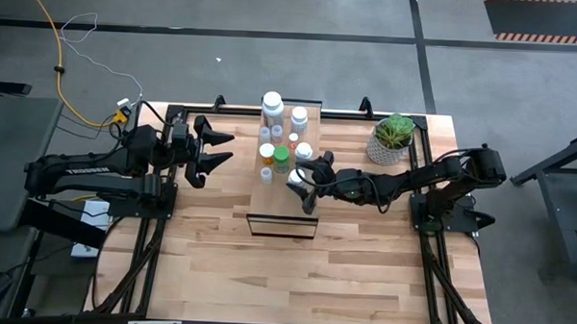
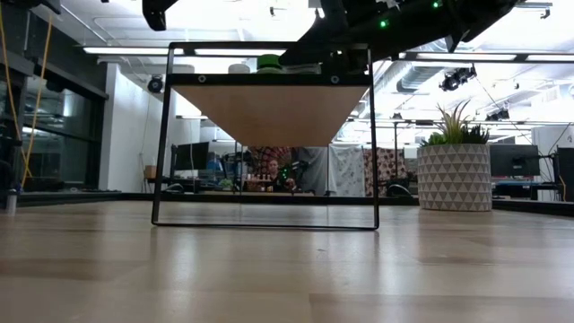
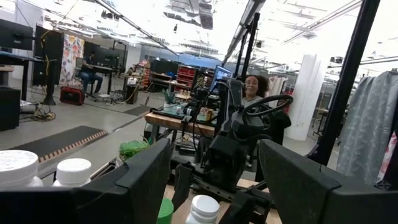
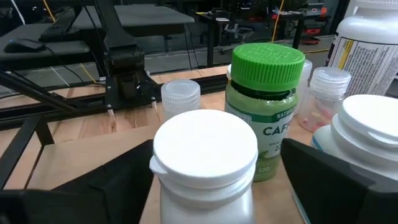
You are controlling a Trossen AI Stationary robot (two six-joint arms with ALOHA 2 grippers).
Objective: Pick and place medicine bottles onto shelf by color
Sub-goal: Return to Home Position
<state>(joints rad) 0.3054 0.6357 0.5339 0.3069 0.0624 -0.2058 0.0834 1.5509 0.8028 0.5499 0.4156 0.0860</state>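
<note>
Green bottle (image 4: pixel 264 118): ribbed green cap, green label, white letters "CAFF", the rest out of sight. Large white bottle (image 4: pixel 367 43) beside it: dense fine print, unreadable. Bottles stand clustered on the pale-wood shelf (image 1: pixel 282 212). Right gripper (image 1: pixel 305 183) at the shelf's right edge, fingers apart either side of a smooth white-capped bottle (image 4: pixel 205 155), not clamping. Left gripper (image 1: pixel 220 150) above striped butcher-block bench (image 1: pixel 265 277), left of shelf, fingers spread

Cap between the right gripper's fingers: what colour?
White cap; the right wrist view shows it best.
</note>
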